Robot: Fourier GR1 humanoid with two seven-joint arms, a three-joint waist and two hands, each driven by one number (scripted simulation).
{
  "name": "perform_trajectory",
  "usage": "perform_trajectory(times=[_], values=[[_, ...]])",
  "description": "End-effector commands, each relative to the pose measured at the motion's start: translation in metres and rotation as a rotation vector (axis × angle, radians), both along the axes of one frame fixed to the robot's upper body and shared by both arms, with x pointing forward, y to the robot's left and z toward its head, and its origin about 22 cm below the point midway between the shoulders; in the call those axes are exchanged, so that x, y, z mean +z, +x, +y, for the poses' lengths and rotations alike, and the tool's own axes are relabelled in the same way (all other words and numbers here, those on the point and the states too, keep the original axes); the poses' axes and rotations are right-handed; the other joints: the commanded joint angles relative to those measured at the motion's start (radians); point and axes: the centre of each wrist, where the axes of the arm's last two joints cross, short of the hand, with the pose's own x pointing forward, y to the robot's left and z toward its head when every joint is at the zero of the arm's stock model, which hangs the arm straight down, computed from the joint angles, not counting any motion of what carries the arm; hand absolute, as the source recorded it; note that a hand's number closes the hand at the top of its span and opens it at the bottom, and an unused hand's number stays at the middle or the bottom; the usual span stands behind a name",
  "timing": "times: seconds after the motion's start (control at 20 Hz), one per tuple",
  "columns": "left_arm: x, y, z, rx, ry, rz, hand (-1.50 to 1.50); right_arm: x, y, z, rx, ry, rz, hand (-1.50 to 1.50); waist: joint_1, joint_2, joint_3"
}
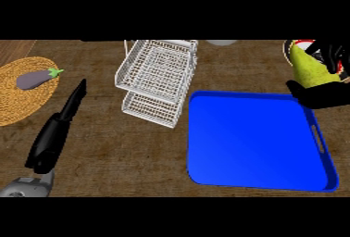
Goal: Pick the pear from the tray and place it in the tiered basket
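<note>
Pear (313, 69): yellow-green, held above the tray's (259, 143) far right corner, right hand (327, 85) curled round it. Judged light, stiff, smooth-skinned, likely to bruise or slip; best held round the wide belly.
Basket (159, 78): white wire, 2 tiers, left of tray.
Left hand (58, 125): fingers straight, held above surface (123, 152).

Glossy blue tray (259, 143) (white wire basket (156, 78))

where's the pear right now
In the head view, the pear is at the upper right, held in the right hand just beyond the blue tray's far right corner.
</note>
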Motion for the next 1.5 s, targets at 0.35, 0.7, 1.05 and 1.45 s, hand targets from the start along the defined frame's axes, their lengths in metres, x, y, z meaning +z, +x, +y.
perform_trajectory(times=[0.35,0.7,1.05,1.45], values=[[0.001,0.003,0.005,-0.014,0.004,0.003,0.0,0.077,0.02,0.072,0.066,0.095,-0.015,1.5,0.026,0.007,0.0],[-0.012,0.018,-0.029,-0.044,0.012,-0.008,0.0,0.094,0.069,0.137,0.058,0.129,0.036,1.5,0.032,0.014,-0.001],[0.01,0.015,-0.006,-0.045,0.006,-0.019,0.0,0.086,0.095,0.202,0.084,0.15,0.125,1.5,0.045,0.013,0.0],[0.003,0.018,-0.025,-0.076,-0.007,-0.023,0.0,0.028,0.125,0.232,0.045,0.301,0.106,1.5,0.068,0.025,-0.001]])
